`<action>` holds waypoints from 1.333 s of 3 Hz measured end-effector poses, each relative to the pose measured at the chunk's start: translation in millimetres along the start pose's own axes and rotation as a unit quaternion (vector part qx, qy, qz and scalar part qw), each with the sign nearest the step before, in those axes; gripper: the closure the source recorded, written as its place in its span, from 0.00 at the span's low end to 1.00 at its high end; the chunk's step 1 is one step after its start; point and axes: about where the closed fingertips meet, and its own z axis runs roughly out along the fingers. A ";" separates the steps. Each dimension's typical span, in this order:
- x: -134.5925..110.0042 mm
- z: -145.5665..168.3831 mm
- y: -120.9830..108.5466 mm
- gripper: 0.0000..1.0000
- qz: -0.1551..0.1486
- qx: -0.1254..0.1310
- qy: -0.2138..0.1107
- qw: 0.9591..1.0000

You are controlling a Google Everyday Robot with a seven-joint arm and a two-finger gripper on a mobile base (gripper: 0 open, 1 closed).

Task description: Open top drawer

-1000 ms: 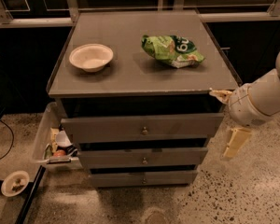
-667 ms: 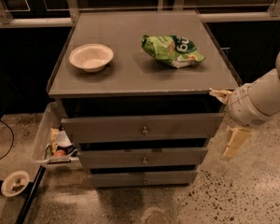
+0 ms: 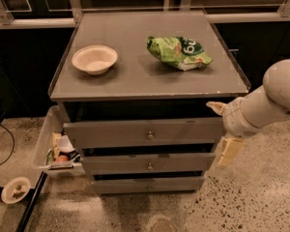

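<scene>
The top drawer (image 3: 116,132) is the widest grey front of three, just under the cabinet top, with a small round metal knob (image 3: 150,136) at its centre. A dark gap shows above its front panel. My gripper (image 3: 223,129) is at the drawer's right end, level with the panel and well to the right of the knob. It is open and holds nothing: one fingertip (image 3: 215,106) points into the dark gap above the drawer, the other finger (image 3: 229,151) hangs lower, beside the middle drawer (image 3: 116,163).
A white bowl (image 3: 94,59) and a green chip bag (image 3: 179,51) lie on the cabinet top (image 3: 135,81). The bottom drawer (image 3: 121,184) is narrowest. A plastic bin (image 3: 48,139) with items stands at the left, a small bowl (image 3: 15,189) and cable on the floor.
</scene>
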 end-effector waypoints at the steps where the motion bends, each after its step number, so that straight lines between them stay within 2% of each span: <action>1: 2.3 25.7 -5.4 0.00 -0.015 0.007 -0.012 1.000; 3: 5.8 68.5 -20.6 0.00 -0.052 0.027 -0.045 0.997; 4: 4.6 89.2 -31.8 0.00 -0.076 0.027 -0.059 0.995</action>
